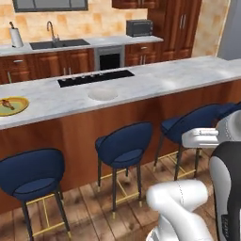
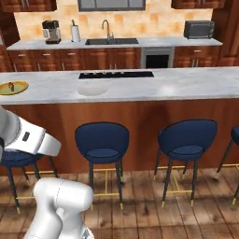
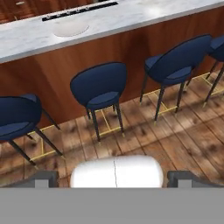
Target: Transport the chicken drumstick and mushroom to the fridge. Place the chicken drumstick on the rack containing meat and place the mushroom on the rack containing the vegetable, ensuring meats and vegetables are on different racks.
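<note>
A yellow plate (image 1: pixel 19 107) sits on the island counter's far left end, also in the right base view (image 2: pixel 18 87). On it lies a small brown piece, the chicken drumstick (image 1: pixel 5 103) (image 2: pixel 10 85). I cannot make out the mushroom at this distance. My gripper (image 3: pixel 113 179) hangs well back from the island, over the wooden floor, aimed at the stools. Its two dark fingertips (image 3: pixel 42 178) stand wide apart at the bottom of the hand view, open with nothing between them.
The marble island counter (image 1: pixel 179 75) carries a black cooktop (image 1: pixel 95 77) and a pale round disc (image 1: pixel 102 93). Several blue bar stools (image 1: pixel 124 143) (image 3: pixel 99 85) line its near side. A back counter holds a sink (image 1: pixel 59 44) and a microwave (image 1: pixel 139 28).
</note>
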